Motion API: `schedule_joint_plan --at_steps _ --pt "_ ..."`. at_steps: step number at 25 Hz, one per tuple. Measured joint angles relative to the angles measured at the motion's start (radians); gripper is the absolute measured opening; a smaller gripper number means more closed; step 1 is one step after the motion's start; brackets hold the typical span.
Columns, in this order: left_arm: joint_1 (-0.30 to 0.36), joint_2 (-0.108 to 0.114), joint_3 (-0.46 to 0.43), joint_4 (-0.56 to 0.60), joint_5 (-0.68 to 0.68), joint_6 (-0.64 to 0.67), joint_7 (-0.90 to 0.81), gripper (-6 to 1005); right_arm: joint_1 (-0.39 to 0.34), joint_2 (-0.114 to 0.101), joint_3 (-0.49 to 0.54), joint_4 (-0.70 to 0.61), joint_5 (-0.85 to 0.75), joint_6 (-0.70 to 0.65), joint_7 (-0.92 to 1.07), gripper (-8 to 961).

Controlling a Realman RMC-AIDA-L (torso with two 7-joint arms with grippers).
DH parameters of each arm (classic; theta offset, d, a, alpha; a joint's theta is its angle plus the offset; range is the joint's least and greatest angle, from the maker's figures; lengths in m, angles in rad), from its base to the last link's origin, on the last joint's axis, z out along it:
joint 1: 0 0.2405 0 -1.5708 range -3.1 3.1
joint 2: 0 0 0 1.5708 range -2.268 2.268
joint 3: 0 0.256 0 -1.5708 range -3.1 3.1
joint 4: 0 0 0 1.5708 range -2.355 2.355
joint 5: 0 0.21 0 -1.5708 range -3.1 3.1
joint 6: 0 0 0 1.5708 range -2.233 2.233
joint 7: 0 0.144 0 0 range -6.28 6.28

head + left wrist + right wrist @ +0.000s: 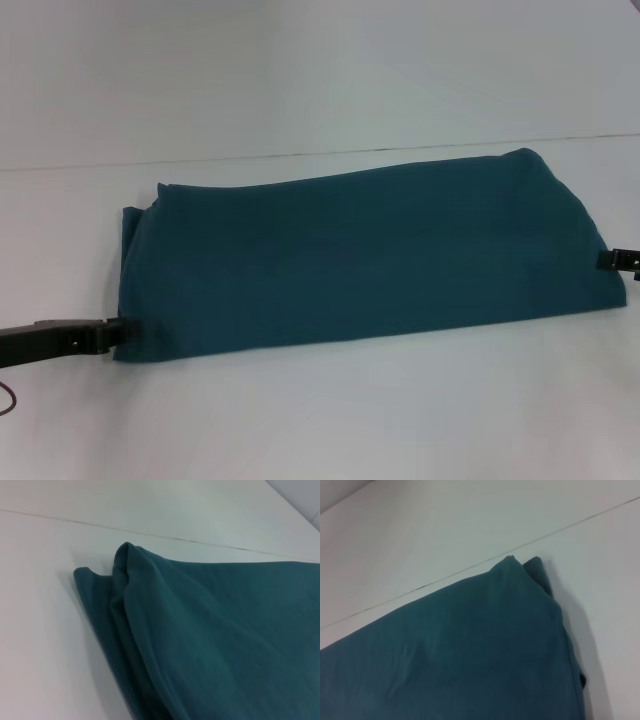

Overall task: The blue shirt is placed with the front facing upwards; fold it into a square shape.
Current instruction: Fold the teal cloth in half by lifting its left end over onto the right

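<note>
The blue shirt [365,260] lies flat on the white table as a long teal band with only plain fabric showing. Its far edge is rounded like a fold. My left gripper [116,331] reaches in low from the left, with its tip against the shirt's near left corner. At the shirt's right edge sits my right gripper [604,260], its tip just over the cloth a little above the near right corner. The left wrist view shows stacked layers at the blue shirt's [210,640] corner. The right wrist view shows the blue shirt's [470,650] far right corner with two peaked layers.
A white table [320,420] carries the shirt. A thin dark seam [300,152] runs across it just behind the shirt. A thin dark cable [8,400] curls at the far left edge below my left arm.
</note>
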Motion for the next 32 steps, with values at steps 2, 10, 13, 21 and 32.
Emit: schedule_joint_plan --at_steps 2,10,13,21,32 --pt "-0.001 0.0 0.0 0.0 0.0 0.0 0.0 312 0.0 0.001 0.0 0.005 0.0 0.004 0.0 788" --pt "-0.004 -0.002 0.0 0.0 0.0 0.002 -0.001 49 0.014 0.001 -0.003 0.054 -0.002 0.037 -0.021 788" --pt "-0.005 -0.001 0.0 0.0 0.0 0.002 -0.002 -5 0.014 0.001 -0.003 0.059 -0.002 0.041 -0.022 787" --pt "-0.006 0.0 0.002 0.0 0.001 0.001 -0.003 6 0.01 -0.004 -0.003 0.054 -0.002 0.036 -0.022 787" --pt "-0.003 0.0 0.001 0.0 0.002 -0.003 -0.005 30 0.012 -0.005 -0.006 0.061 -0.002 0.04 -0.022 786"
